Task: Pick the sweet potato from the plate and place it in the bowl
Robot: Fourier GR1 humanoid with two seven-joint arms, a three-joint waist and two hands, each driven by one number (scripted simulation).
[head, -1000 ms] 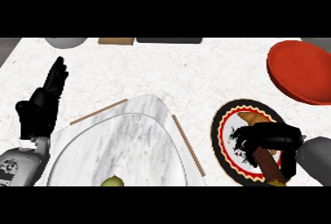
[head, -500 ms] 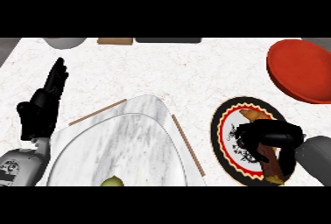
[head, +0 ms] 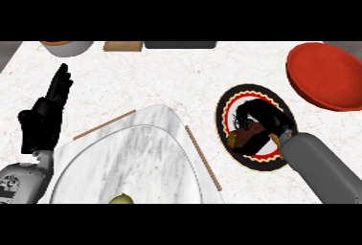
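the right hand (head: 260, 118) sits over the plate (head: 232, 103), its fingers curled down around the sweet potato (head: 249, 139), a brown piece showing just below the palm and still lying on the plate's patterned face. the hand comes in from the lower right along the grey forearm, so the wrist covers the plate's near edge and hides much of the potato. the red bowl (head: 326, 75) stands up and to the right, near the plate but apart from it, which makes for a short carry once the potato is lifted. the left hand (head: 44, 119) rests at the left edge of the worktop (head: 163, 72), fingers straight and pointing up, out of the way since one hand is enough here.
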